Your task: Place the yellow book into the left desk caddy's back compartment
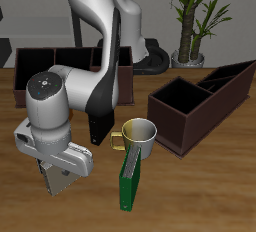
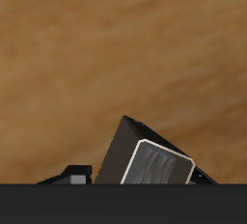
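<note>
Down near the table's front edge, the arm hangs low and the yellow book waits alone

Low over the wood, the gripper (image 1: 58,181) is tilted and sits well apart from the yellow book (image 1: 127,179), which stands upright on its edge, its cover looking green from this side with a grey strip at its top. Just behind the book, and right up against it, is a pale mug (image 1: 141,136) with a yellowish rim. From the wrist view only one of the fingers (image 2: 154,165) shows clearly, with bare table (image 2: 116,44) beyond it and a book held; how far apart the fingers stand I cannot tell. Farther back, partly behind the arm, lies the left desk caddy (image 1: 55,68), long side forward, far from the book. A second, like-coloured caddy (image 1: 200,101) sits diagonally beside the mug, and a potted plant (image 1: 195,21) stands behind it
</note>
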### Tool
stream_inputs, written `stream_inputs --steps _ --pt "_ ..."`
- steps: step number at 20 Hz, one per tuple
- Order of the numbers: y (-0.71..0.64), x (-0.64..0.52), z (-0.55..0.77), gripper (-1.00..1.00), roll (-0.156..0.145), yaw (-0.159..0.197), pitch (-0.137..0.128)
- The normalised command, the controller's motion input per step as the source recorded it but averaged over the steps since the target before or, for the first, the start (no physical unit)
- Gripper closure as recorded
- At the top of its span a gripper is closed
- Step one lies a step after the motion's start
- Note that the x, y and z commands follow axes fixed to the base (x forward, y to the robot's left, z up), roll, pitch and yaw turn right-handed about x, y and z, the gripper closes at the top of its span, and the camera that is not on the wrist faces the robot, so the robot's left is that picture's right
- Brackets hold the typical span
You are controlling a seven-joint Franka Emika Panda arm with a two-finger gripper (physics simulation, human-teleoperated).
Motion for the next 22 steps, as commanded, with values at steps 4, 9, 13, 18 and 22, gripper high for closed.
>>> stream_inputs --steps 4,9,13,18,22 --pt "0.15 0.03 -0.03 1.0 0.022 0.009 0.014" --pt "0.19 -0.09 0.32 1.0 0.013 0.0 -0.029" --pt "0.54 -0.21 0.69 1.0 0.037 0.021 -0.065" --pt "0.33 -0.27 0.6 1.0 0.003 0.037 -0.045" --pt "0.58 -0.56 0.72 1.0 0.029 0.059 -0.066"
